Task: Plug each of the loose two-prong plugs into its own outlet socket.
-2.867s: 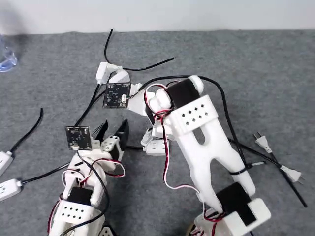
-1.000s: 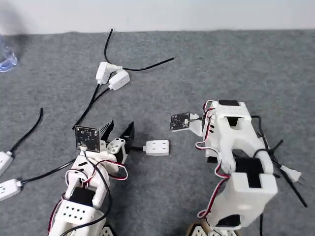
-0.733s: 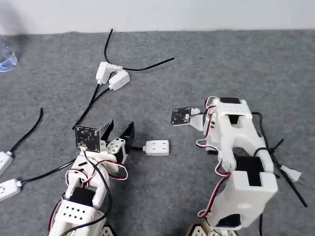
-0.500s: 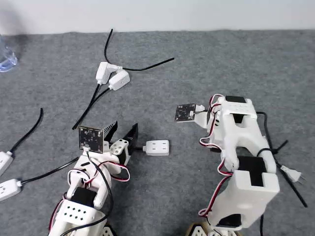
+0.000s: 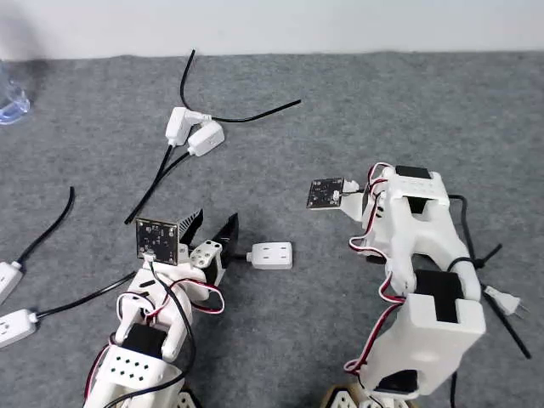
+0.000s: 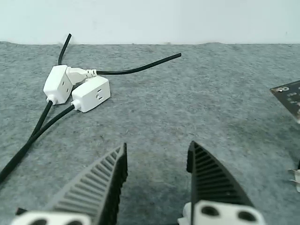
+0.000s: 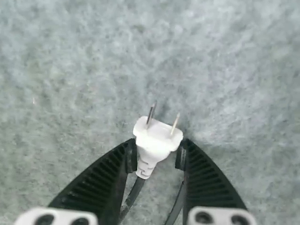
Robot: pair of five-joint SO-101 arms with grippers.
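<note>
While right gripper (image 7: 157, 144) straddles a white two-prong plug (image 7: 154, 133), frame lower centre, left gripper (image 6: 157, 147) stands wide. Outlet socket (image 5: 272, 255) lies just beside it.

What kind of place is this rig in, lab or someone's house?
Likely a robotics lab bench, not a home. Two white hobby arms sit on a grey felt-like mat, loose sockets on cut-off cords and a plug lie around as practice pieces, and the wall behind is bare white.
</note>
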